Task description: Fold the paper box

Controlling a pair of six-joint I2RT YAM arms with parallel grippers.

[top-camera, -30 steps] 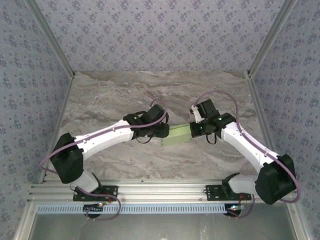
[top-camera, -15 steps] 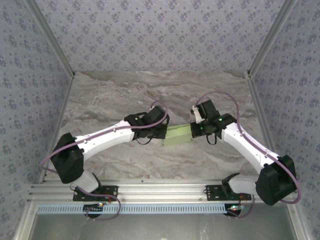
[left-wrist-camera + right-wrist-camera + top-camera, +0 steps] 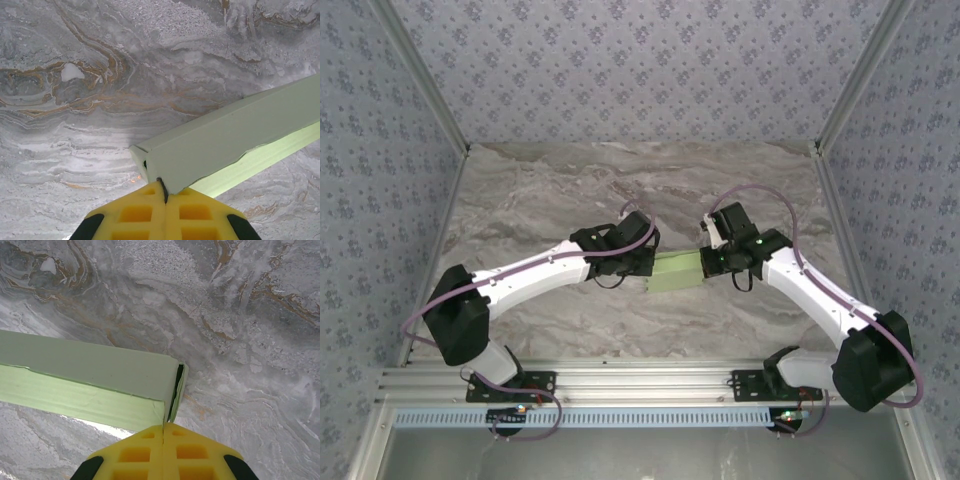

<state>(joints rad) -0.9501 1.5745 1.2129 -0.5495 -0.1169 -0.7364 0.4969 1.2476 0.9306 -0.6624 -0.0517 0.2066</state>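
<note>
No legible text, label, brand mark, number or sign is noted in any view.

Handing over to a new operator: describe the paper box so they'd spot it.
On the grey marble table, find where the two white arms meet. Between the left hand and the right hand is the paper box, pinched at both ends. Its pale green stands out against marble and arms.
</note>
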